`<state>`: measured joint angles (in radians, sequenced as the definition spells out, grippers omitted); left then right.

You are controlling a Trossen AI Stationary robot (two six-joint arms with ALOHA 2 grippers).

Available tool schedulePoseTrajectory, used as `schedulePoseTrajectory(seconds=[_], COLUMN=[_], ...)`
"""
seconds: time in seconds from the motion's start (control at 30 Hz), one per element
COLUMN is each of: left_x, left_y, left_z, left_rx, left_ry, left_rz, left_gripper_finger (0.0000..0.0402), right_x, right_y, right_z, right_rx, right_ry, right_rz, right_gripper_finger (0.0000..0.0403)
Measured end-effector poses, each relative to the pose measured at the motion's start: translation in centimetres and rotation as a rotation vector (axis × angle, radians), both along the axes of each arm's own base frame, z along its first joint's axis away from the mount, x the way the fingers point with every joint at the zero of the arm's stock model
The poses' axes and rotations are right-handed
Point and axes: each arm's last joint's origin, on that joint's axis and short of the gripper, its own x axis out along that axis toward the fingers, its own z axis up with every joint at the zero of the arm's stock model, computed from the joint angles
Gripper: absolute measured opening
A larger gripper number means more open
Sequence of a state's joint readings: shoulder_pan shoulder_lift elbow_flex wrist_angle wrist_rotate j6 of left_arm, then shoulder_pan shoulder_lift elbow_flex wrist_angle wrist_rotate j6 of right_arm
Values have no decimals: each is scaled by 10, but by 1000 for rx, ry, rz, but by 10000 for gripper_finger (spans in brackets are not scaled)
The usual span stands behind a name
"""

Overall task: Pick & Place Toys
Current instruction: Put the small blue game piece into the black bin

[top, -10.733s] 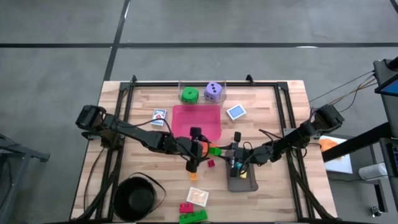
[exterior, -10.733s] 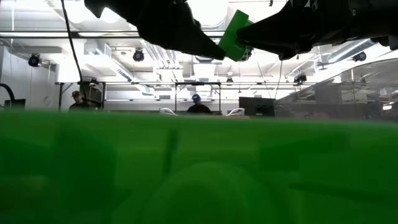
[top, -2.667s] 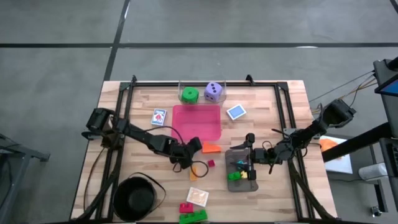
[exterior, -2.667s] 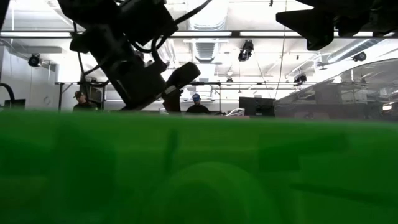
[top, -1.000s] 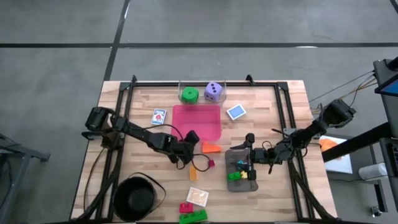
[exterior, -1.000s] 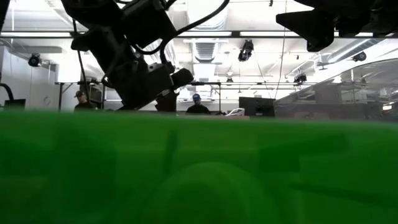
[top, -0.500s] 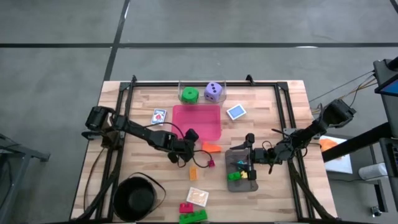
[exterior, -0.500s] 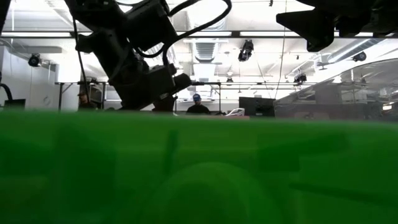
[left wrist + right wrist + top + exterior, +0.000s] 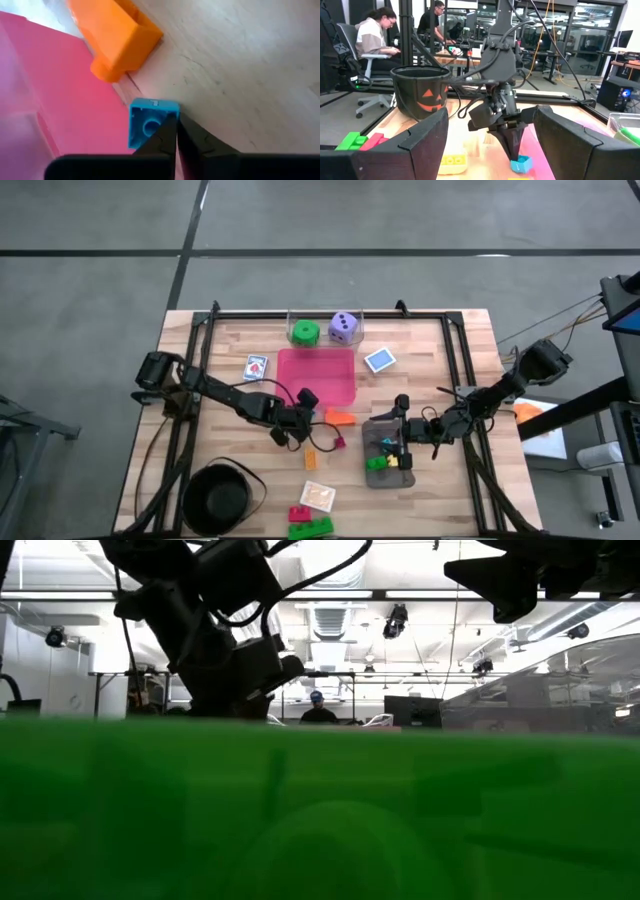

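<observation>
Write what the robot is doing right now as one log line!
left gripper: jaws shut on blue brick, beside pink tray | right gripper: jaws open, over grey tray | orange brick: on table

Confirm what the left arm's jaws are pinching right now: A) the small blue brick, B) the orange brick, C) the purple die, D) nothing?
A: in the left wrist view the left gripper has its jaws closed on the wall of the small blue brick, at the edge of the pink tray, while the orange brick lies untouched beyond it.
</observation>
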<state>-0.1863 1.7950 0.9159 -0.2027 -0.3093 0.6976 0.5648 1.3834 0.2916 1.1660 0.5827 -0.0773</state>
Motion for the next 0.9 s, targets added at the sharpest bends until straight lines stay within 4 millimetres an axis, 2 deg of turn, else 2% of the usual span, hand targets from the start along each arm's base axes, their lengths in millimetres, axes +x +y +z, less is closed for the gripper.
schedulePoseTrajectory(seconds=[0.37, 0.63, 0.9], left_x=[1, 2, 17], left_y=[-10, -22, -32], left_z=[13, 37, 57], left_rx=[13, -32, -161], left_ry=[-92, -233, -400], left_rz=[93, 84, 21], left_gripper_finger=[2, 1, 0], right_x=[1, 3, 10], right_y=[-1, -4, -6], right_z=[-2, -5, -5], right_rx=[17, 37, 31], right_ry=[18, 57, 99], right_rz=[-7, -21, -46], right_gripper_finger=[291, 291, 291])
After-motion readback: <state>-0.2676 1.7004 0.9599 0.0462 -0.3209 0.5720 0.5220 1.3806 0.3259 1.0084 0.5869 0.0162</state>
